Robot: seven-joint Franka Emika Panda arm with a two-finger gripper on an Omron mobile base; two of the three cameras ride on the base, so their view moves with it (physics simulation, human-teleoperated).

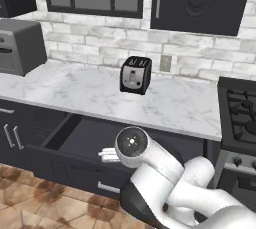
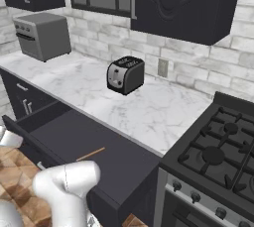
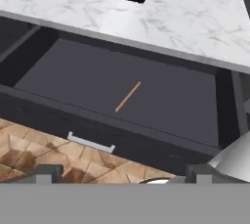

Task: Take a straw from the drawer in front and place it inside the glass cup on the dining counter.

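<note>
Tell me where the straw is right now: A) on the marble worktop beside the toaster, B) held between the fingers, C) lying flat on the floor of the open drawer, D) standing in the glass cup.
C: the straw lies flat and alone on the dark floor of the pulled-out drawer, untouched.

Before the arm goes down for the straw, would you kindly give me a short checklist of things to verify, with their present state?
1. Drawer pulled open: ok.
2. Straw in sight on the drawer floor: ok; it lies flat and slanted, alone.
3. Path to the straw free of other items: ok; nothing lies near it.
4. Claw above the drawer: not ok; its tips sit over the drawer's front edge and the floor tiles, short of the straw.
5. Claw open wide enough: ok; the tips stand far apart with nothing between.
6. Glass cup ready for the drop: cannot tell.
</note>
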